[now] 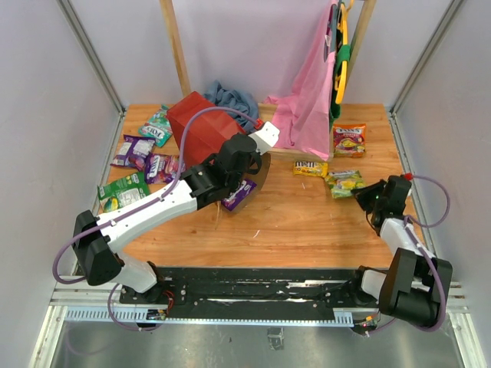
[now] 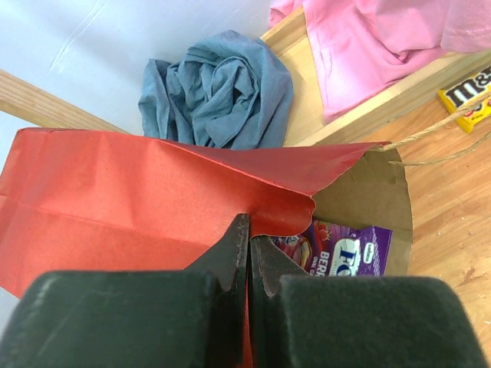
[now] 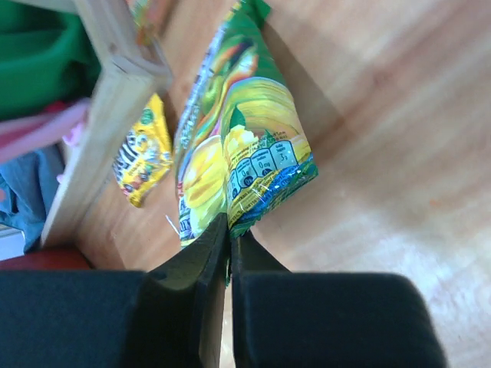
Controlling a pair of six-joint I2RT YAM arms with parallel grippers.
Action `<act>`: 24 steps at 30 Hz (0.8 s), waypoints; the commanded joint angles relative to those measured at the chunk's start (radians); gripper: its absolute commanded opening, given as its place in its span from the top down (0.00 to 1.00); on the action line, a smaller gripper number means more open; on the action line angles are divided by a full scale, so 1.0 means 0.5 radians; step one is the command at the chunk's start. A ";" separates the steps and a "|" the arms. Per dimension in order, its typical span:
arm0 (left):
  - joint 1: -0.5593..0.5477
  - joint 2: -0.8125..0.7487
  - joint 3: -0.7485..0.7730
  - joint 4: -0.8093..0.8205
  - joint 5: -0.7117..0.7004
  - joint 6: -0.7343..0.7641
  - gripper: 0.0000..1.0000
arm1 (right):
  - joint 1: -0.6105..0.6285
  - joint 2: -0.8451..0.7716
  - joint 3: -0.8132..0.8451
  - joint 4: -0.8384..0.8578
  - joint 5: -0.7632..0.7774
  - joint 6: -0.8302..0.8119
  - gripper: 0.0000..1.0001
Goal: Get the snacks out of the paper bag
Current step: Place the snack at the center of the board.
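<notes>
**Raise the bag's lip slowly and let the purple packet come out**

Your left gripper [image 2: 248, 234] is pinched together on the upper lip of the red paper bag [image 2: 115, 192]. The bag lies on its side in the upper middle of the overhead view, with its mouth facing right. A purple snack packet [image 2: 347, 251] rests on the brown inner wall right at the opening, low in the left wrist view.

Your right gripper [image 3: 229, 230] is clamped on the bottom corner of a green and yellow packet [image 3: 230, 146]. That packet is over the right side of the table [image 1: 307, 222], near a yellow M&M's packet [image 3: 142, 157]. An orange packet [image 1: 350, 139] lies further up the frame. More loose packets [image 1: 138, 157] sit at the left of the overhead view, beside the bag.

You hold only the rim of the paper, so a quick pull could probably tear it or slip off. Raise the lip gently and tip the closed end up, so the purple packet slides towards the open table.

Watch the twine handles [image 2: 430, 142] at the right edge of the mouth, since a packet corner could catch on them.

Set the green and yellow packet down flat and let go of it first. That frees your right arm to reach into the mouth. Come in low along the brown wall and take the purple packet by its near edge.
</notes>
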 commanded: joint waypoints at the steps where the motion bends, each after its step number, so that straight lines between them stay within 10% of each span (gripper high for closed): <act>1: 0.038 0.025 0.029 -0.005 -0.038 -0.008 0.96 | -0.047 -0.046 -0.109 0.079 -0.079 0.025 0.88; 6: 0.038 0.042 0.050 -0.033 -0.040 -0.018 0.96 | -0.078 -0.036 -0.074 -0.037 -0.018 0.052 0.28; 13: 0.038 0.035 0.051 -0.044 -0.040 -0.028 0.96 | -0.032 -0.225 0.077 -0.409 0.058 -0.082 0.24; 24: 0.039 0.066 0.073 -0.058 -0.034 -0.034 0.96 | 0.388 -0.352 0.243 -0.854 1.001 -0.262 0.14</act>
